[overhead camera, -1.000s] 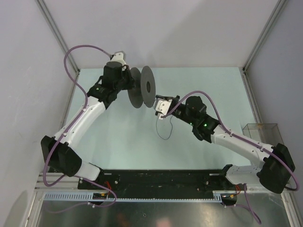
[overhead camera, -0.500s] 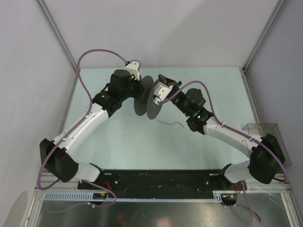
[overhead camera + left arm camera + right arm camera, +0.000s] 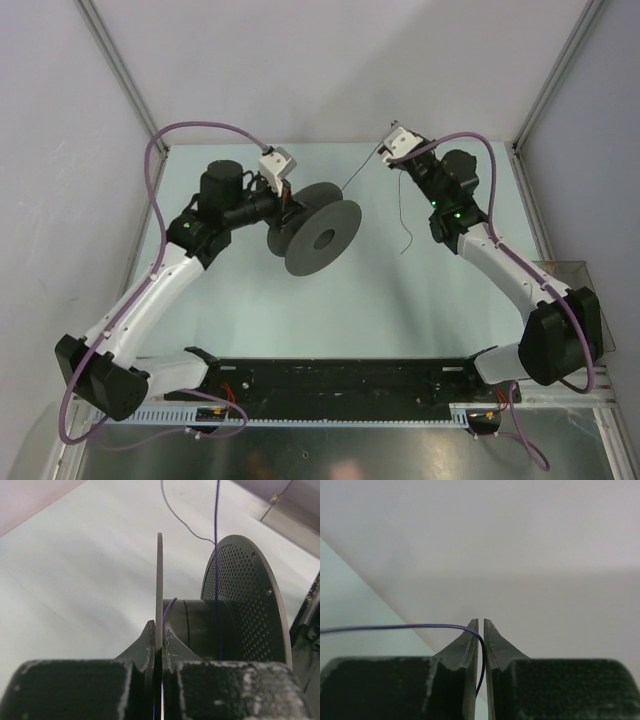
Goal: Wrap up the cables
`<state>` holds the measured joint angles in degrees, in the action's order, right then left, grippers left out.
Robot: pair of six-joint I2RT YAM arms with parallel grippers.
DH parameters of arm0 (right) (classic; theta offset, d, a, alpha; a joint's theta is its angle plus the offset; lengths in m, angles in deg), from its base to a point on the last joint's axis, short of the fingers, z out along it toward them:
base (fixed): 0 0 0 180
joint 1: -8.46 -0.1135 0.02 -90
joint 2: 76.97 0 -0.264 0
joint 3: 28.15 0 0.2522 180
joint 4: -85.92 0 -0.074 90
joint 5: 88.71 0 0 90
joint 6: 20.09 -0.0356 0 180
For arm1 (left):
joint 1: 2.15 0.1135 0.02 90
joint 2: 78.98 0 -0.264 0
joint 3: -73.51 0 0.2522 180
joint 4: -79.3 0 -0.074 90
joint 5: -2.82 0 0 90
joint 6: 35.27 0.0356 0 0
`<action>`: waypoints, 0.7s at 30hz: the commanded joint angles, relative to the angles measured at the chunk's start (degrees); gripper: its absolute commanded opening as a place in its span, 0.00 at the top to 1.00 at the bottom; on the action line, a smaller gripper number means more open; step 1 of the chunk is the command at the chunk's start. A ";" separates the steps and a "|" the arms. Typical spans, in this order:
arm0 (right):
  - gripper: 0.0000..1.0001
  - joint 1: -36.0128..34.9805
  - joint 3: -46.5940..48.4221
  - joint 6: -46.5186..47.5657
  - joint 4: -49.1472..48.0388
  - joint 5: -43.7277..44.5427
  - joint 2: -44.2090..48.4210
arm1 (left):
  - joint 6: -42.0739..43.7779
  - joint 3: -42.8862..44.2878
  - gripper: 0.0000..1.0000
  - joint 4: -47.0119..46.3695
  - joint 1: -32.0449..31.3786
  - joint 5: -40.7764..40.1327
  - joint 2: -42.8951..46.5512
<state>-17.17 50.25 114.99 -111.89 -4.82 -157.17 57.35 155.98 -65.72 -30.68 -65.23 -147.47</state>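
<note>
The cable is a hair-thin dark wire, so we judge it very light, limp and quick to curl, easy to kink or snap if jerked and apt to slide out of a loose hold. One stretch runs from the spool up and to the right towards the far right of the worktop. There it enters the right pincer, and a free tail hangs down from that pincer and ends in a small hook above the worktop. A turn or so already lies on the spool's hub (the left wrist view shows a strand crossing the core).

We think the best place to take hold is on the run a little way out from the spool, not on the dangling tail, so that tension stays even.

The right pincer stands parted by only a narrow slit, wider than the wire. The cable bends into that slit along one finger, and we read it as guided, not clamped. The left pincer is pressed together on the thin edge of one spool flange and carries the spool clear of the worktop.
</note>
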 commanded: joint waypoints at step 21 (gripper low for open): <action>0.37 11.87 0.58 -18.84 34.61 -33.69 -1.38 | -12.04 27.10 1.00 -5.51 13.01 20.13 -3.72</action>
<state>-5.96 50.14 101.61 -78.01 -34.54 -159.88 49.32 176.38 -66.23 -18.49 -44.73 -151.27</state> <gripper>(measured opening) 0.503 0.036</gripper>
